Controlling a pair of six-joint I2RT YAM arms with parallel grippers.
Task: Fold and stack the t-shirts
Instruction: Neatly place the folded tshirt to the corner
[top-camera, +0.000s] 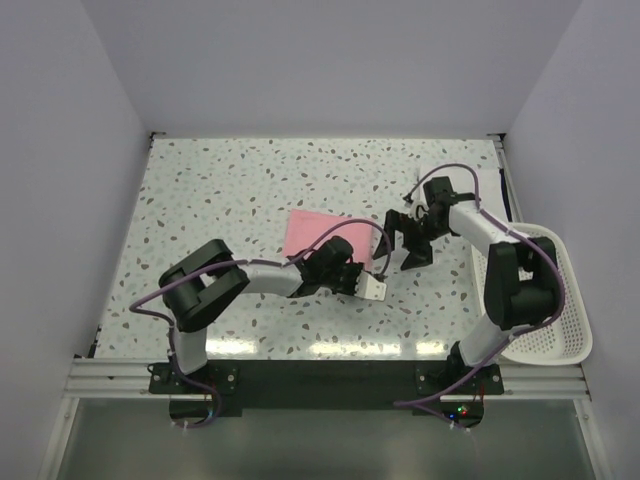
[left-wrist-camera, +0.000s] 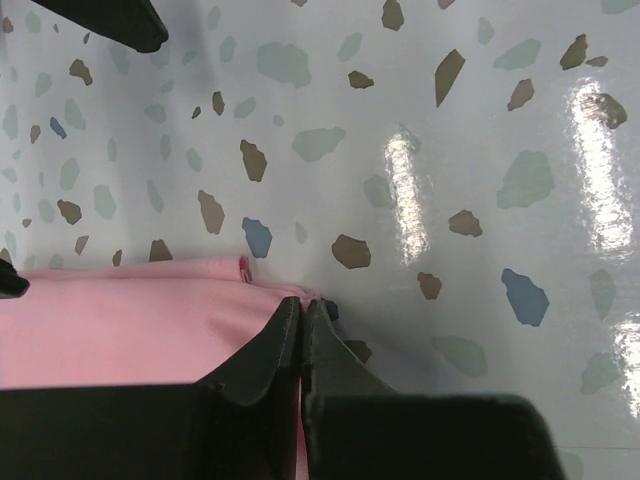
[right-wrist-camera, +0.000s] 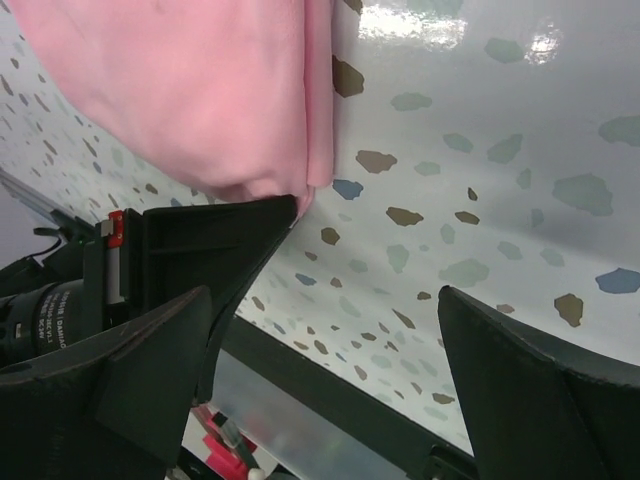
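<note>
I read my left gripper (left-wrist-camera: 302, 305) clenched on the 4 o'clock corner of the pink t-shirt (top-camera: 310, 230), mid-table; it looks light and limp, best pinched at corners, with my right gripper (top-camera: 405, 243) released at its 3 o'clock.

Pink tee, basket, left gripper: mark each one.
pink tee (top-camera: 308, 230), top view, flat middle of the cloth.
basket (top-camera: 562, 335), top view, bare mesh near its right rim.
left gripper (left-wrist-camera: 304, 302), left wrist view, shut fingertips at the tee's edge.
</note>
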